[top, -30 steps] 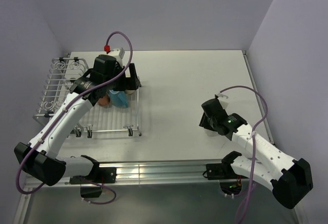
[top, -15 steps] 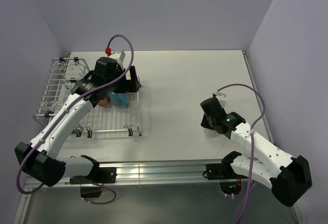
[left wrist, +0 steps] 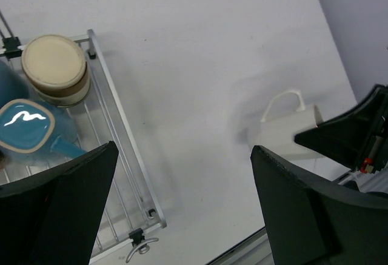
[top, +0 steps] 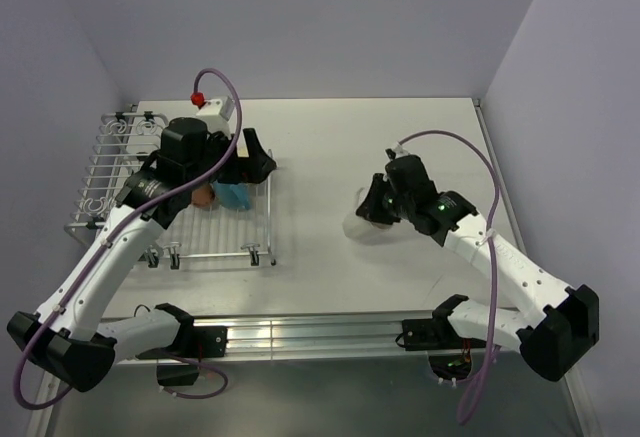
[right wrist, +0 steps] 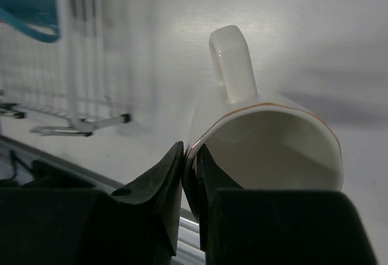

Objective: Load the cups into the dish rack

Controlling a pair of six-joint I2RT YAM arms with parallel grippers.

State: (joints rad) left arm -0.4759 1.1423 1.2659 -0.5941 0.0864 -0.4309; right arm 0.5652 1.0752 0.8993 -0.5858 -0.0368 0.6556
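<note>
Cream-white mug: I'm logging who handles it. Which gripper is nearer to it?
Right. The right gripper is clamped on the rim of the cream-white mug, beside its handle. The left gripper hangs open over the edge of the dish rack, well apart from it.

- Bare table point(top: 320, 147) forms an open lane between the dish rack point(top: 268, 219) and the cream-white mug point(top: 360, 227)
- Left gripper point(top: 258, 160), jaws wide apart, hangs over the rack's right edge; descent blocked there
- Blue cup point(top: 234, 195) and salmon-pink cup point(top: 203, 197) occupy the bars beside it
- Near right bars bare, open from above
</note>
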